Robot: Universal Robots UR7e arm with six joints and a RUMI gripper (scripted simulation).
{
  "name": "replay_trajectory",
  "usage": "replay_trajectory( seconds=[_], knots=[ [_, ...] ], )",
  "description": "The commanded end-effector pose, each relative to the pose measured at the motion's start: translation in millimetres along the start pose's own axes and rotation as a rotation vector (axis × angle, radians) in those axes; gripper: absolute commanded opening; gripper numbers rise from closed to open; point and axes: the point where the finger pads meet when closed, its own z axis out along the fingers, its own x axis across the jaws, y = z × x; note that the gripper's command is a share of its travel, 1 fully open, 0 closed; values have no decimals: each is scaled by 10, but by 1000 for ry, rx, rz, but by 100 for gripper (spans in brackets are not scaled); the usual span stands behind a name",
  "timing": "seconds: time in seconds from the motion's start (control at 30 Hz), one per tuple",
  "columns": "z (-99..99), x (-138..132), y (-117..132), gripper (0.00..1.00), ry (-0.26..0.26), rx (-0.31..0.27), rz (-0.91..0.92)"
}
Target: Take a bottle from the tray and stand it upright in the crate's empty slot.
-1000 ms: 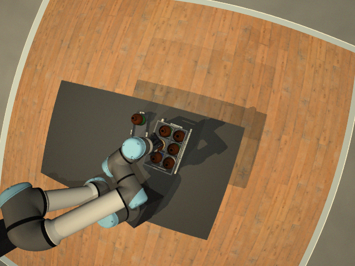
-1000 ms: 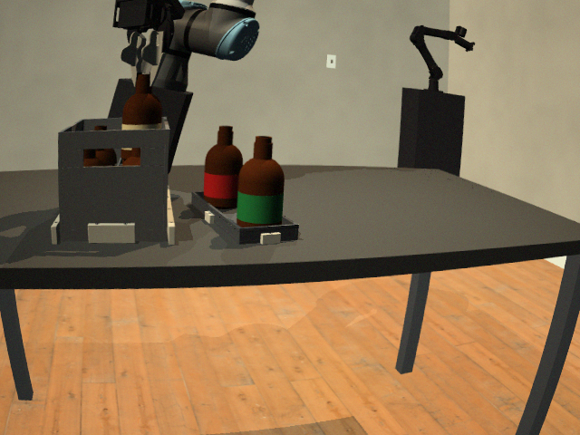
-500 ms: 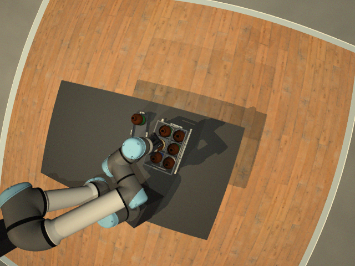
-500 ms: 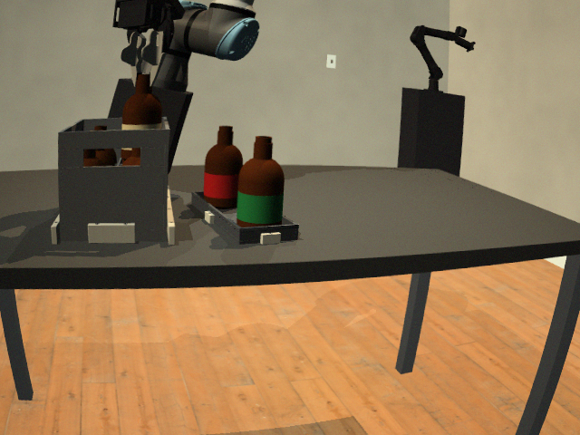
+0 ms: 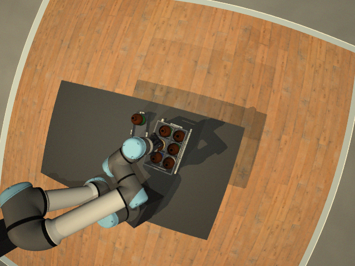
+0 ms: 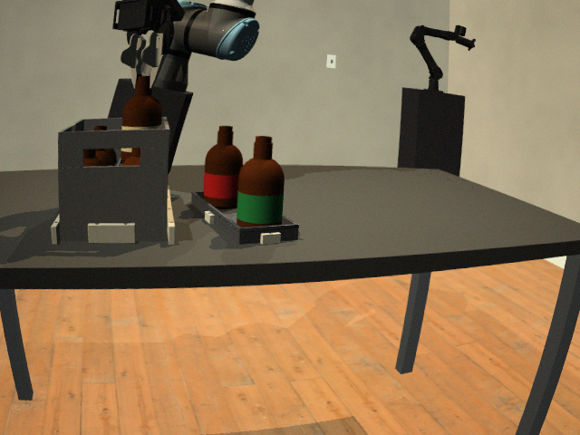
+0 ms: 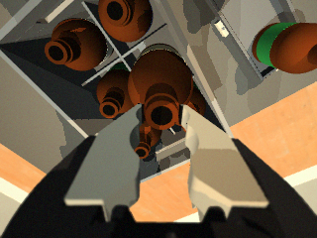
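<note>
My gripper (image 6: 141, 65) (image 7: 160, 105) (image 5: 156, 141) is shut on the neck of a brown bottle with a cream label (image 6: 141, 110) (image 7: 160, 79) (image 5: 161, 144). The bottle hangs upright with its lower part inside the dark crate (image 6: 112, 187) (image 5: 181, 151), in the middle slot on the side nearest the tray. Its shoulder still stands above the crate's rim. The other slots hold brown bottles (image 7: 74, 47) (image 5: 178, 136). The low tray (image 6: 247, 234) (image 5: 138, 132) beside the crate holds a red-label bottle (image 6: 221, 182) and a green-label bottle (image 6: 259, 206) (image 5: 137, 118) (image 7: 282, 45), both upright.
Crate and tray stand close together on the dark table (image 6: 398, 210) (image 5: 86, 128). My arm (image 5: 86, 200) reaches in from the lower left of the overhead view and hides the red-label bottle there. A black pedestal with a small arm (image 6: 430, 126) stands behind the table.
</note>
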Motion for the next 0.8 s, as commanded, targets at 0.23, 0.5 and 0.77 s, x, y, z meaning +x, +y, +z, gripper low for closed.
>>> replay_trajectory(
  seconds=[0.23,0.5,0.77],
  knots=[
    [97,0,5,0,0,-1,0],
    [169,1,5,0,0,-1,0],
    [262,1,5,0,0,-1,0]
  ],
)
